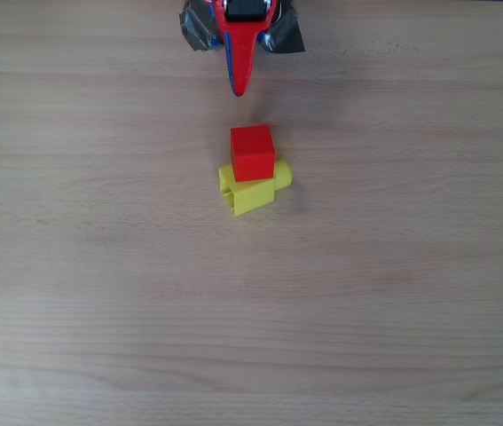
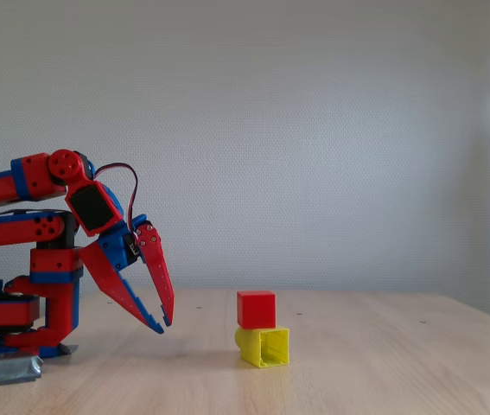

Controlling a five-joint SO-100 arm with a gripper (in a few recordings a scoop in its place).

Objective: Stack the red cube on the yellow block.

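Observation:
The red cube [image 1: 252, 151] [image 2: 256, 309] rests on top of the yellow block [image 1: 253, 193] [image 2: 264, 346], sitting slightly toward the arm's side of it. In the overhead view the block's round stud points right, and in the fixed view its hollow end faces the camera. My red and blue gripper [image 1: 239, 87] [image 2: 165, 326] hangs just above the table, well clear of the stack and pulled back toward the arm's base. Its fingertips meet with nothing between them.
The arm's base is held to the wooden table [image 1: 393, 293] with grey tape [image 1: 283, 35] [image 2: 7, 372]. A plain white wall stands behind the table in the fixed view.

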